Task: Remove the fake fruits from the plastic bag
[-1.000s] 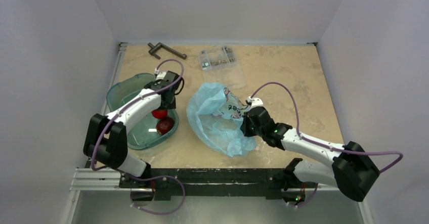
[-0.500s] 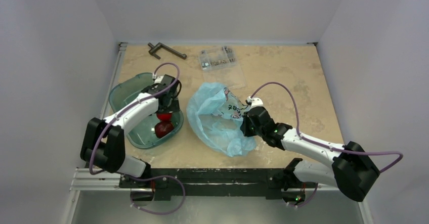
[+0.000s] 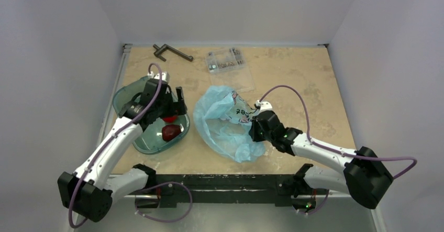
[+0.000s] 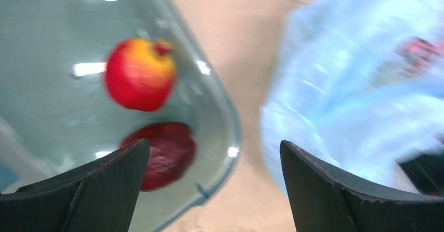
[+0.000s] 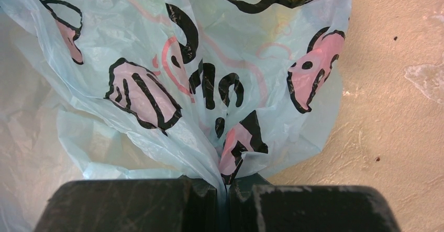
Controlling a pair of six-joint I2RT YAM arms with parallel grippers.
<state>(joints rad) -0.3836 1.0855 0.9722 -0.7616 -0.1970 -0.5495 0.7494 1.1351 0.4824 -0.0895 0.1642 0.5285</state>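
light-blue thin plastic bag [image 3: 224, 130] lies crumpled mid-table, long axis roughly far-to-near, its printed panel toward the right gripper [image 3: 255, 123]. left wrist: left gripper [image 4: 212, 149] gapes wide over a teal translucent tub [image 4: 57, 28] holding a dark red apple [image 4: 166, 153] and a red-yellow fruit [image 4: 139, 75]. right wrist: jaws pinch a printed fold of the bag.

Table [image 3: 293, 75]: plastic bag [image 3: 222, 124], tub [image 3: 149, 145], box [image 3: 226, 60], tool [image 3: 171, 51]

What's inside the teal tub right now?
Visible in the teal translucent plastic tub: a red-and-yellow round plastic fruit and a dark red plastic apple. From above, the left arm covers part of the tub's floor, so anything there is unseen.
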